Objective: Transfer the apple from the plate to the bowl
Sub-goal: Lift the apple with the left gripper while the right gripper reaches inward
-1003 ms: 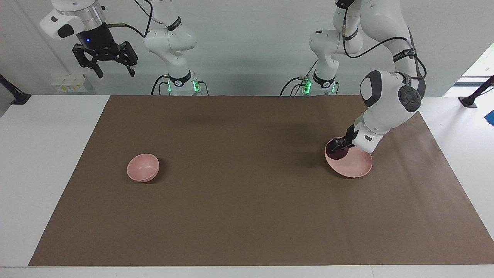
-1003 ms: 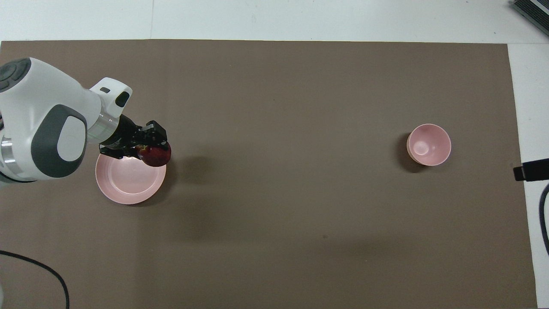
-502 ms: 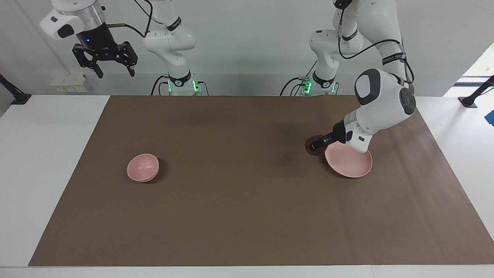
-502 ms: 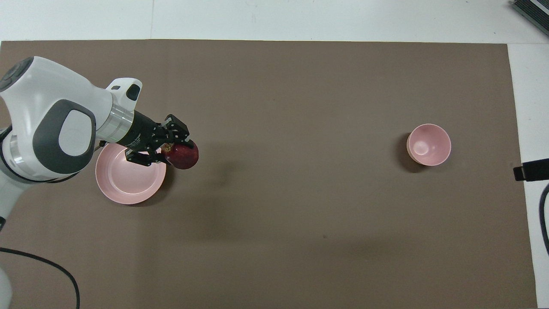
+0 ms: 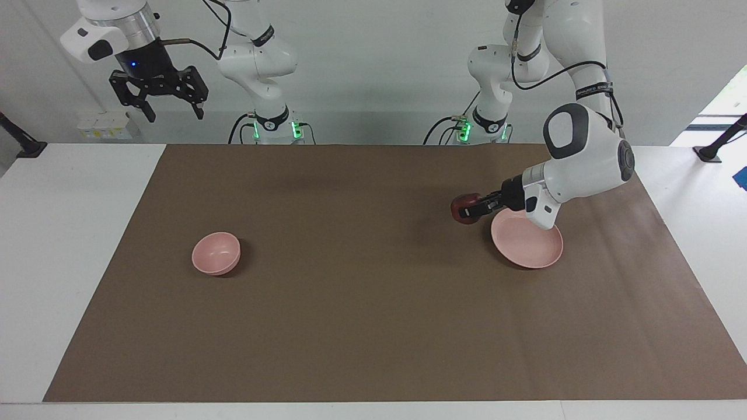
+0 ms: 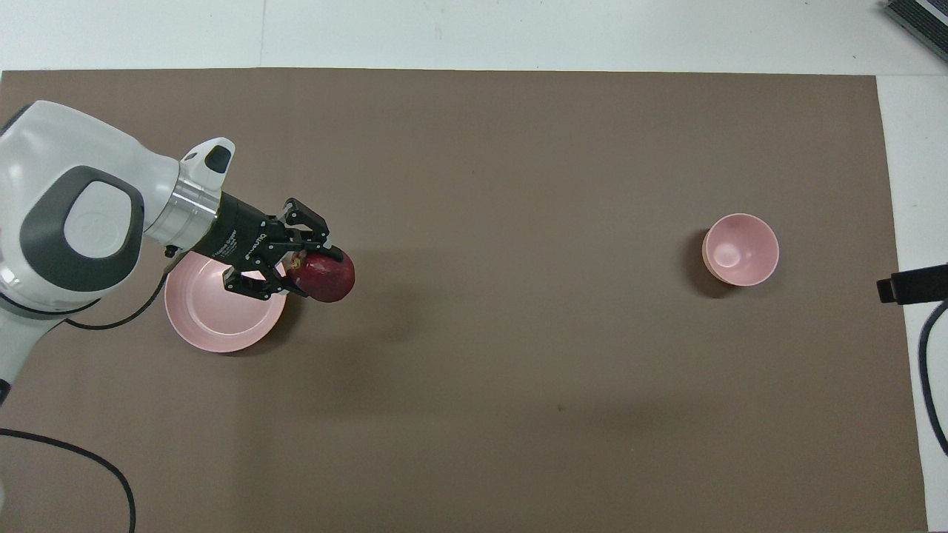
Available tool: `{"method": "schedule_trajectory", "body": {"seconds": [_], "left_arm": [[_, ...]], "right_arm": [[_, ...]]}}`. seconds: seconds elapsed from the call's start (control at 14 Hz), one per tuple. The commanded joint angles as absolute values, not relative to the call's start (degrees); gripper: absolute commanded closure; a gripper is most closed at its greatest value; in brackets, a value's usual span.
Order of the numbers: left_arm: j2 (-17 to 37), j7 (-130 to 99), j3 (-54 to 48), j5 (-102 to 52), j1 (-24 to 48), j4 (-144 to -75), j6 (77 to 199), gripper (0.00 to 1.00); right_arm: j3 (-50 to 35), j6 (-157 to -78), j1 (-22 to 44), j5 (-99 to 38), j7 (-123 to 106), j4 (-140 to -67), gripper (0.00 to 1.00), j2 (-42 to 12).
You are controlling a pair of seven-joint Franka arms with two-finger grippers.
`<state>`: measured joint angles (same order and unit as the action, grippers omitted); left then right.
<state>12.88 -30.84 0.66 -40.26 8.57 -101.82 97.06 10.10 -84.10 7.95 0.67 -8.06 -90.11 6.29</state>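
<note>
Facing view: left gripper (image 5: 474, 208) clenched on the apple (image 5: 464, 209), up in the air just off the plate (image 5: 534, 248). Carry step, I'd say; next it needs a long haul to the bowl (image 5: 216, 253). Right gripper (image 5: 173, 107) waits, released.

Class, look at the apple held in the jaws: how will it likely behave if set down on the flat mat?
The apple is round, so it would probably roll on the brown mat. Its skin looks smooth, perhaps slippery. The left gripper hasn't dented it, suggesting firmness.
</note>
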Motion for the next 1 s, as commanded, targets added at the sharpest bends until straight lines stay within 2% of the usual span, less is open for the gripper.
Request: {"method": "schedule_trajectory", "body": {"seconds": [0.0, 0.21, 0.5, 0.93], "left_arm": [[13.10, -35.06, 0.62, -44.20, 5.98, -100.37, 92.21, 1.00], [12.75, -37.61, 0.62, -44.56, 5.45, -100.37, 90.62, 1.00], [12.31, -45.07, 0.35, -49.89, 5.45, -100.02, 87.81, 1.00], [11.43, -47.89, -1.41, -55.36, 6.24, -100.02, 84.82, 1.00]], "right_arm": [[9.93, -89.99, 7.82, -4.28, -10.20, -96.40, 0.00, 7.21], [9.93, -94.29, 7.74, -11.58, -10.02, -100.01, 0.00, 7.12], [10.02, -98.60, 7.03, -29.40, -10.28, -106.94, 0.00, 5.98], [9.93, -99.06, 7.91, -46.30, -10.28, -111.53, 0.00, 7.12]]}}
